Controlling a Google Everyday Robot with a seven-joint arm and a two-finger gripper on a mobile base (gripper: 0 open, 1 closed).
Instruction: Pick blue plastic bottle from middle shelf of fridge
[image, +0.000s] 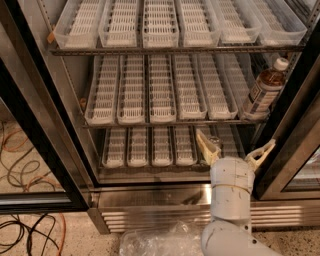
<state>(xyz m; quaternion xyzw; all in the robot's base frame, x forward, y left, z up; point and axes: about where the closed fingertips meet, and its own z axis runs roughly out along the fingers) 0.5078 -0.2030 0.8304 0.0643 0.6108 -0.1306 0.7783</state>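
Observation:
The blue plastic bottle (264, 90) stands upright at the right end of the middle shelf (165, 121), with dark liquid, a white cap and a white-and-dark label. The fridge (150, 197) is open in front of me, with a shiny steel base. My gripper (234, 148) is open and empty. It sits low in front of the bottom shelf, below and to the left of the bottle. Its tan fingers (205, 145) spread wide, the right tip near the right door frame.
The black door frame (35, 125) runs down the left and another door frame (295, 120) stands on the right. A short can (215, 144) partly shows on the bottom shelf beside my left finger. Crumpled clear plastic (160, 241) and cables (25, 150) lie on the floor.

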